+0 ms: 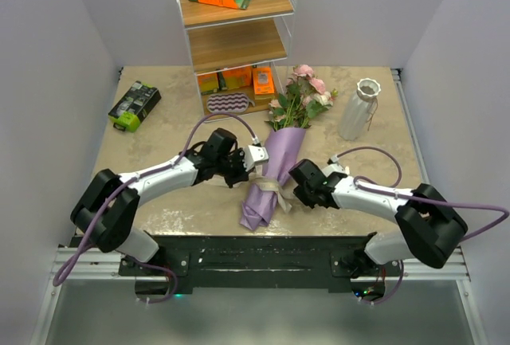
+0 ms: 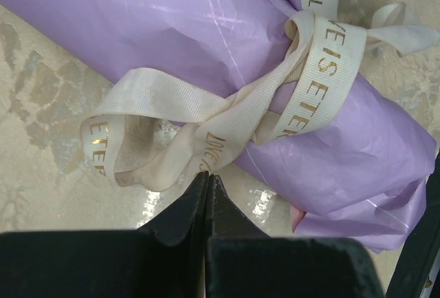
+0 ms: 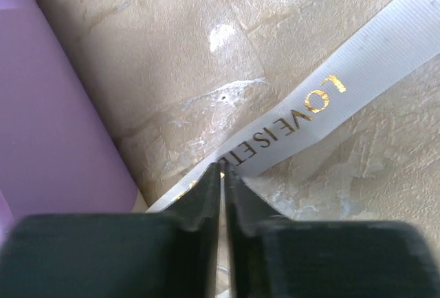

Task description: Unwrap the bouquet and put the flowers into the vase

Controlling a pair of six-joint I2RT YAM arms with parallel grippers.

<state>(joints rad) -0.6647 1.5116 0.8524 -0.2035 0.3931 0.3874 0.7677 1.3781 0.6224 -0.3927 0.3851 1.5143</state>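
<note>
Mottled beige table (image 1: 159,201) filled the walled workspace, with a wire-and-wood shelf (image 1: 235,42) at its far edge. The bouquet (image 1: 275,171) lay flat between the two arms, its narrow stem end nearest the bases. That placement seemed chosen so each arm could reach the tie from its own side. Directly ahead of the left gripper (image 2: 208,179) lay the lavender paper (image 2: 172,29), smooth and faintly creased, cinched by a cream ribbon (image 2: 302,71) printed in gold letters and knotted into a loose bow. The left fingers were pressed fully together, with a strand of that bow pinched at their tips. The right gripper (image 3: 221,171) sat just to the right of the paper, which edged the left of its view. Its fingers were drawn in to a hairline gap and nipped a flat ribbon tail that ran out ahead and to the right across the table. With one strand in each grip on opposite sides of the knot, the hold looked meant for pulling the bow apart. The wrapping was not yet opened. The flowers (image 1: 303,94), pink and pale roses with green leaves, spilled from the cone's wide mouth well beyond both grippers. The vase (image 1: 357,110), white, ribbed and wavy-rimmed, stood upright far ahead of the right gripper, near the blooms but apart from them.
</note>
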